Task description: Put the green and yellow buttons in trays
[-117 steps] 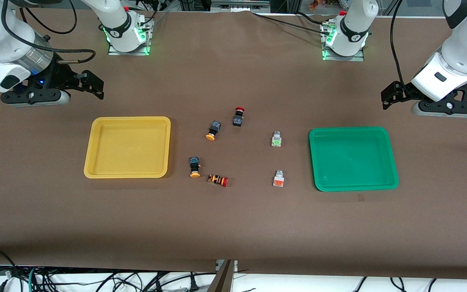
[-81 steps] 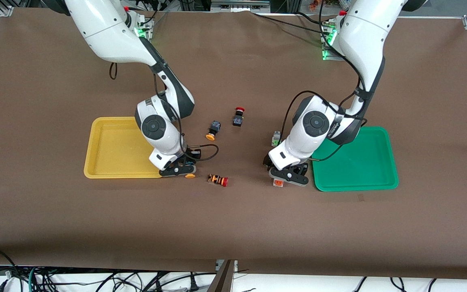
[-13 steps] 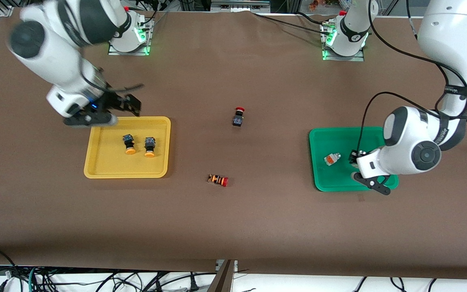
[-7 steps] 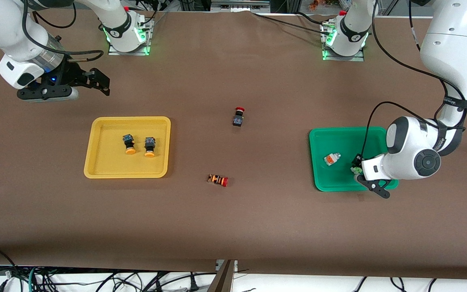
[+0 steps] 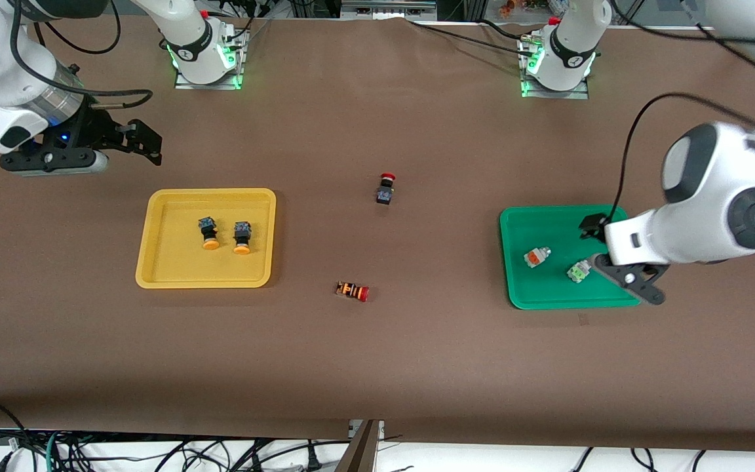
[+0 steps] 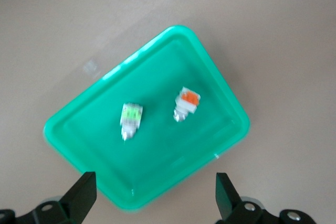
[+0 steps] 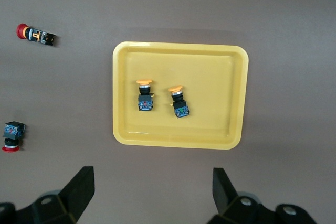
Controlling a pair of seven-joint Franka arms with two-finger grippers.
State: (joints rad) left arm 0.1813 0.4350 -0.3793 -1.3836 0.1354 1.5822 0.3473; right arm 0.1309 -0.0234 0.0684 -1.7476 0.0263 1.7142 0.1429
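Note:
The yellow tray (image 5: 171, 262) holds two black buttons with yellow-orange caps (image 5: 208, 234) (image 5: 242, 237), side by side. They also show in the right wrist view (image 7: 145, 95) (image 7: 178, 101), in the tray (image 7: 220, 77). The green tray (image 5: 561, 226) holds the orange-faced button (image 5: 536, 256) and the green-faced button (image 5: 578, 271), both lying loose. My left gripper (image 5: 597, 233) is open and empty, up over the green tray (image 6: 157, 156) and its buttons (image 6: 130, 119) (image 6: 187, 102). My right gripper (image 5: 148, 139) is open and empty, over bare table past the yellow tray's corner.
A black button with a red cap (image 5: 385, 189) and an orange-striped cylinder with a red cap (image 5: 352, 290) lie on the brown table between the trays. Both show in the right wrist view (image 7: 11, 136) (image 7: 34, 34). Arm bases (image 5: 207, 56) (image 5: 558, 62) stand at the table's back edge.
My left gripper has lifted off the green tray's near corner, and the green-faced button now lies free in the tray. My right gripper has drifted a little toward the right arm's end.

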